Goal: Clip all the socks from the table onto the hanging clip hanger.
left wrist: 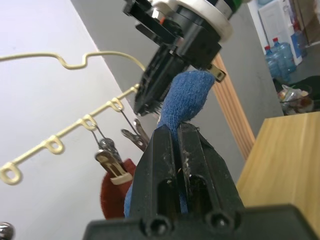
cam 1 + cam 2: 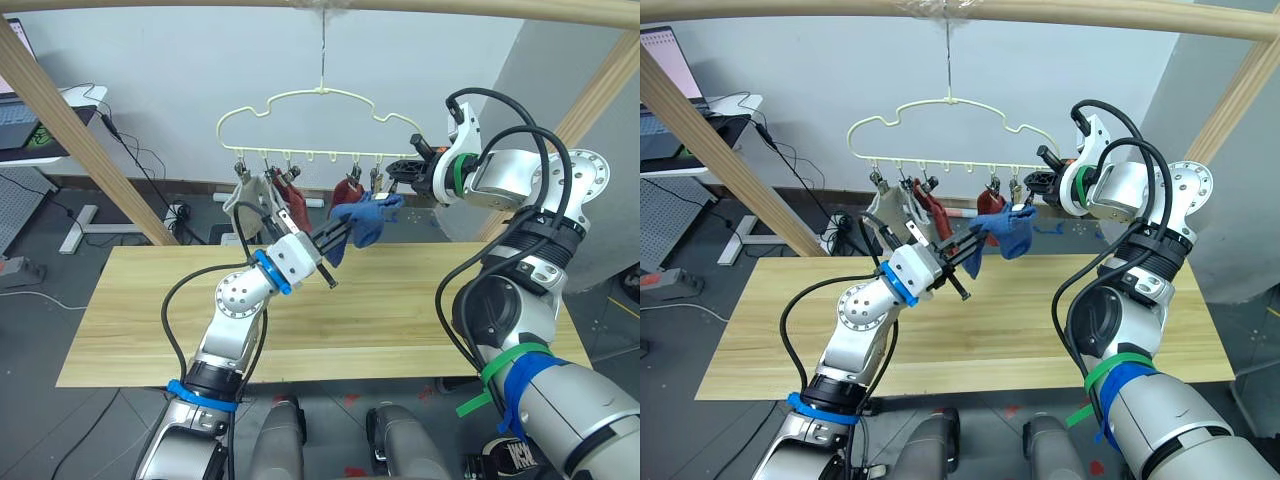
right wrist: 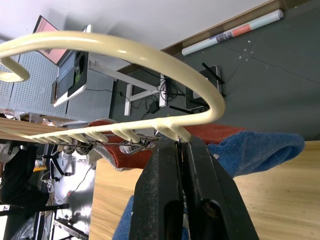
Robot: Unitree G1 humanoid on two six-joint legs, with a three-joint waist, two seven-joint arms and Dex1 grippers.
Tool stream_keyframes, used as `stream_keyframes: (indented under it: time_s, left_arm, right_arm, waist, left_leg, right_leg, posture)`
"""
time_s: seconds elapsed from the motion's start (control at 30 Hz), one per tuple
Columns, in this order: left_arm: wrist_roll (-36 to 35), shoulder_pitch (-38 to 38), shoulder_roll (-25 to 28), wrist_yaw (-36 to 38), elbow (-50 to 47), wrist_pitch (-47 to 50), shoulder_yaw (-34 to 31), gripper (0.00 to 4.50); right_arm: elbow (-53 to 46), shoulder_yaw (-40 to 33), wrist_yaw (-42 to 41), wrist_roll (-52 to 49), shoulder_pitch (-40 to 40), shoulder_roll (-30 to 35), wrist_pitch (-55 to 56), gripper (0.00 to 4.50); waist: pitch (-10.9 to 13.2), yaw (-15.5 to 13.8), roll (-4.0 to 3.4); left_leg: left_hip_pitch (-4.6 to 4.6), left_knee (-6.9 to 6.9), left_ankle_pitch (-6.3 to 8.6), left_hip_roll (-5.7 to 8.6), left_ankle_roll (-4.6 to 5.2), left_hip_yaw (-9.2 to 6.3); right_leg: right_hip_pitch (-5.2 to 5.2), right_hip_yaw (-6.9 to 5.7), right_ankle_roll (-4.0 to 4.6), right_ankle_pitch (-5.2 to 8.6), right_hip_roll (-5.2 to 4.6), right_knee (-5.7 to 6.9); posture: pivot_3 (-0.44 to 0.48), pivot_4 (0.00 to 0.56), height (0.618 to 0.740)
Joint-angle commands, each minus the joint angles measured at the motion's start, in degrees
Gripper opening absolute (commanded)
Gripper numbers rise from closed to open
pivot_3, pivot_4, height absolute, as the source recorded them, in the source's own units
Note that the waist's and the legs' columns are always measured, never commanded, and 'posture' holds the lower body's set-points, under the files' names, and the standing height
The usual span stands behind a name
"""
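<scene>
Two arms work above the table (image 2: 160, 310): left gripper (image 2: 345, 232) clenched on a blue sock (image 2: 366, 217), raised to the hanger (image 2: 320, 125); right gripper (image 2: 400, 170) pinches the hanger's end clip.

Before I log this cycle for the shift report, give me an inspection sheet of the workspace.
Surface: table bare, no socks on it.
Job's things: clip hanger on its hook; grey sock and rust-red socks clipped; blue sock at the bar's right end.
Clutter: nothing seen.
Grippers: left gripper shut on the blue sock; right gripper jaws closed at the end clip.
Cables: loose leads on floor.
Surroundings: wooden pole frame, desk with laptop.
</scene>
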State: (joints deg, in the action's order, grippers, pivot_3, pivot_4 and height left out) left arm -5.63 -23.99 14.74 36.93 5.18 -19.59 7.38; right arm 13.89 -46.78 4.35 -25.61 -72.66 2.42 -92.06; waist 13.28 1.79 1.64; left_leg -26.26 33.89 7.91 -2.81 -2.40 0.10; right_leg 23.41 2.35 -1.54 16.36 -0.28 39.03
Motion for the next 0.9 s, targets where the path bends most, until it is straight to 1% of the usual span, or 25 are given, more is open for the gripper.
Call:
stream_keyframes:
  time_s: [0.03, 0.27, 0.53, 0.9]
  left_arm:
    - [-0.10, -0.61, -0.09, -0.38, -0.31, -1.80, -0.21, 0.03]
    - [3.20, -0.75, 0.88, -0.70, 1.46, -3.98, 1.23, 0.03]
    - [2.80, -2.09, 0.11, -1.64, 1.90, -4.07, 0.71, 0.03]
    - [3.45, -2.35, 0.93, -2.92, 1.98, -4.77, 0.42, 0.03]
  right_arm:
    - [-1.05, -0.39, -0.26, -0.41, -2.03, 0.26, -0.44, 0.00]
    - [-1.24, -1.42, 0.75, -1.28, -2.78, -0.40, -0.44, 0.00]
    - [-1.30, -0.93, 1.79, -2.82, -2.56, -0.70, -0.44, 0.00]
    - [-0.67, -0.49, 1.34, -2.44, -2.38, -0.02, -0.44, 0.00]
  waist:
    - [0.00, 0.00, 0.00]
    - [0.00, 0.01, 0.00]
    - [0.00, 0.01, 0.00]
    - [0.00, -0.01, 0.00]
  left_leg:
    - [0.00, -0.01, 0.00, 0.00, 0.00, 0.00]
    - [-0.04, 0.00, 0.00, 0.00, 0.00, 0.00]
    - [-0.15, 0.00, 0.00, 0.00, 0.00, -0.02]
    - [-0.15, 0.00, 0.00, 0.00, 0.00, -0.03]
  right_leg:
    - [0.01, 0.00, 0.00, 0.00, 0.00, 0.00]
    - [0.03, 0.00, 0.00, 0.00, 0.00, 0.01]
    - [0.11, -0.02, -0.01, -0.01, 0.00, 0.01]
    - [0.11, -0.02, -0.01, -0.01, 0.00, 0.01]
  posture:
    - [-0.010, 0.207, 0.740]
    - [-0.013, 0.207, 0.740]
    - [-0.013, 0.207, 0.740]
    - [-0.004, 0.212, 0.740]
